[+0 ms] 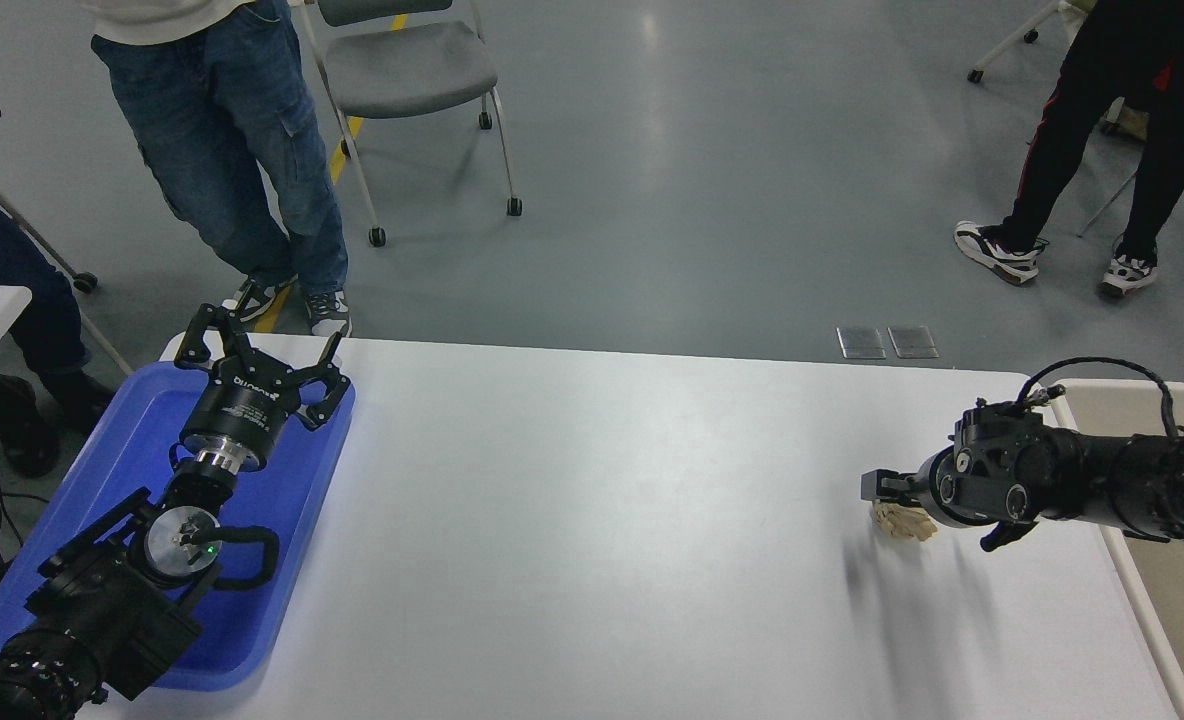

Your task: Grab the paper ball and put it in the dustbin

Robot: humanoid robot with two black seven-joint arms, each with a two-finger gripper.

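The paper ball (900, 523), a small crumpled tan wad, lies on the white table (592, 520) near its right side. My right gripper (884, 497) reaches in from the right edge, pointing left, and sits low right over the ball, hiding its upper part. Whether it touches or holds the ball cannot be told. The dustbin (1142, 600), beige with a pale cream rim, stands beyond the table's right edge, partly behind my right arm. My left gripper (257, 348) is parked open and empty over a blue tray at the lower left.
The shallow blue tray (282, 520) lies at the table's left end under my left arm. A person in jeans (222, 140) stands beyond the far left corner beside a grey chair (407, 70). Another person (1082, 130) walks at the top right.
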